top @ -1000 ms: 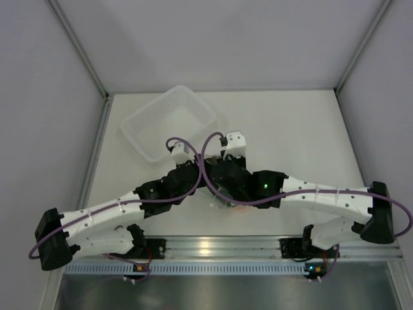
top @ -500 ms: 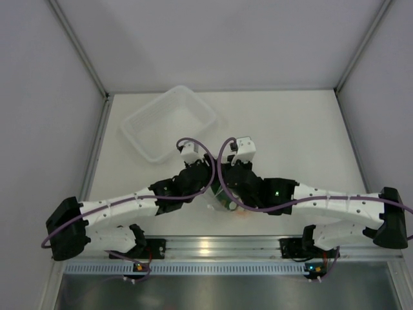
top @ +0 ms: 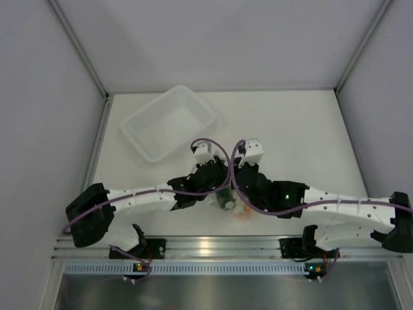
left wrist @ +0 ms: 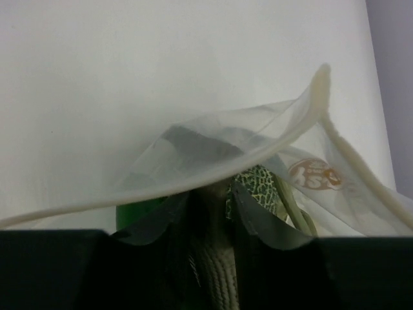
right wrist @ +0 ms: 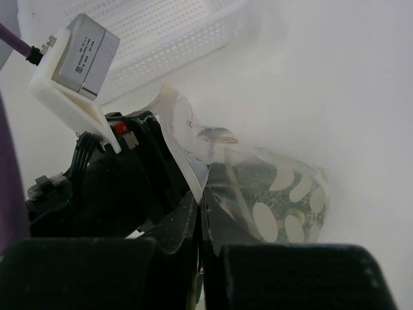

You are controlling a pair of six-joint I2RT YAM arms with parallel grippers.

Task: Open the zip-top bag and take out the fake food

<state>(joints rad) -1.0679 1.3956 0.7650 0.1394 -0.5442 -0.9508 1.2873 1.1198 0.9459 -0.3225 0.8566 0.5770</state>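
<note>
The zip-top bag [top: 231, 204] lies near the front middle of the table, between my two grippers. My left gripper [top: 219, 190] reaches it from the left, my right gripper [top: 233, 192] from the right. In the left wrist view the bag's film [left wrist: 213, 152] drapes over my left gripper [left wrist: 210, 194], whose jaws stand narrowly apart round film and a pale ribbed piece. The cabbage-like ball [left wrist: 258, 184] and the green cucumber [left wrist: 139, 210] show through. In the right wrist view my right gripper [right wrist: 201, 194] is shut on the bag's edge [right wrist: 187, 161]. An orange ball [top: 242, 214] shows in the bag. The fish cannot be made out.
The white perforated basket [top: 155, 103] stands at the back left, apart from the bag; it also shows in the right wrist view [right wrist: 168, 39]. The left wrist camera housing [right wrist: 84, 51] is close beside the right gripper. A metal rail runs along the table's near edge [top: 206, 245].
Both wrists have moved to the right and toward the near edge, still together at the bag. More of the bag and the orange ball now shows below them.
</note>
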